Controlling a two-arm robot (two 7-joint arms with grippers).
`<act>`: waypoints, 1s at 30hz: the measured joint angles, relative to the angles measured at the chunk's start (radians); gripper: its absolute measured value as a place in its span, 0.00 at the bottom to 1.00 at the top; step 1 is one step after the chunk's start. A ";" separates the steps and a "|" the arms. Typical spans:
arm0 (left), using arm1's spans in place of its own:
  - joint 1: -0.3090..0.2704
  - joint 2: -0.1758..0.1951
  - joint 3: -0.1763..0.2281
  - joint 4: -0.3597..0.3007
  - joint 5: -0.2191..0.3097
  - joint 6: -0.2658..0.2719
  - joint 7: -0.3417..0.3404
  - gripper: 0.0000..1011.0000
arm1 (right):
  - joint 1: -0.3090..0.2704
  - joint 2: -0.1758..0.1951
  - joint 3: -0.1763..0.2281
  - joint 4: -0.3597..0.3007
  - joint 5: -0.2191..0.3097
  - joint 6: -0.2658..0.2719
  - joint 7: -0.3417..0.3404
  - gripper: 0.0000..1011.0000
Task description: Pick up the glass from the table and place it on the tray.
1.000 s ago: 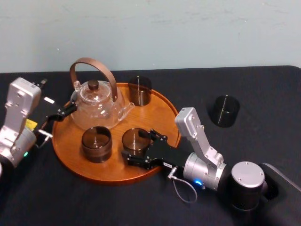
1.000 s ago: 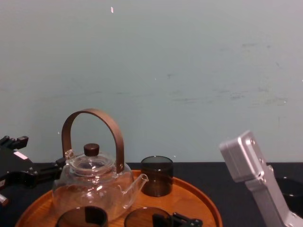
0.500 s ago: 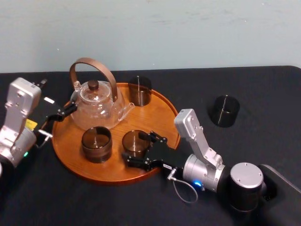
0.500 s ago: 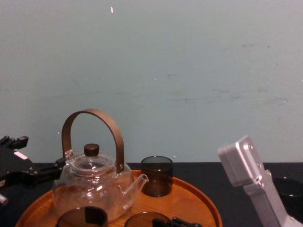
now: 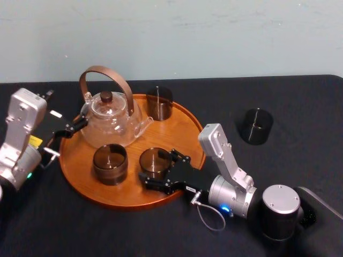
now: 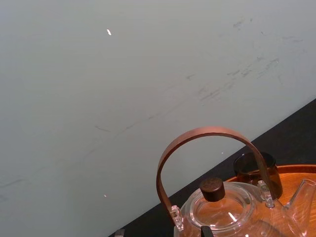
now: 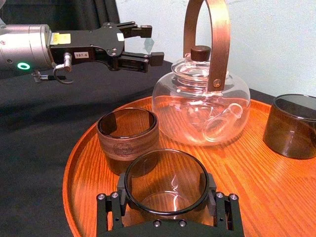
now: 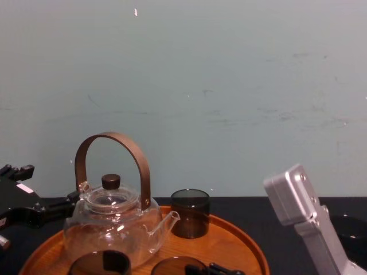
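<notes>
A clear smoky glass (image 5: 154, 162) stands on the near part of the round orange-brown tray (image 5: 179, 131). My right gripper (image 5: 158, 167) reaches in from the near right and is shut on it. In the right wrist view the glass (image 7: 165, 183) fills the space between the black fingers (image 7: 107, 210), low over the tray (image 7: 276, 192). My left gripper (image 5: 72, 128) hangs open at the tray's left rim beside the teapot, with nothing between its fingers; it appears to the left of the teapot in the right wrist view.
On the tray stand a glass teapot (image 5: 110, 119) with a brown hoop handle, a wood-banded cup (image 5: 110, 163) and a dark glass (image 5: 159, 103) at the back. Another dark glass (image 5: 255, 126) stands on the black table (image 5: 300, 91) to the right.
My right gripper has sunk a little with the glass, which now shows lower in the chest view. The left arm has not moved.
</notes>
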 joint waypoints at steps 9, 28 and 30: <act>0.000 0.000 0.000 0.000 0.000 0.000 0.000 0.99 | -0.001 0.001 0.000 0.000 -0.002 0.003 -0.001 0.99; 0.000 0.000 0.000 0.000 0.000 0.000 0.000 0.99 | -0.036 0.036 0.015 -0.098 0.001 -0.005 -0.012 0.99; 0.000 0.000 0.000 0.000 0.000 0.000 0.000 0.99 | -0.045 0.046 0.016 -0.124 -0.003 -0.001 -0.020 0.99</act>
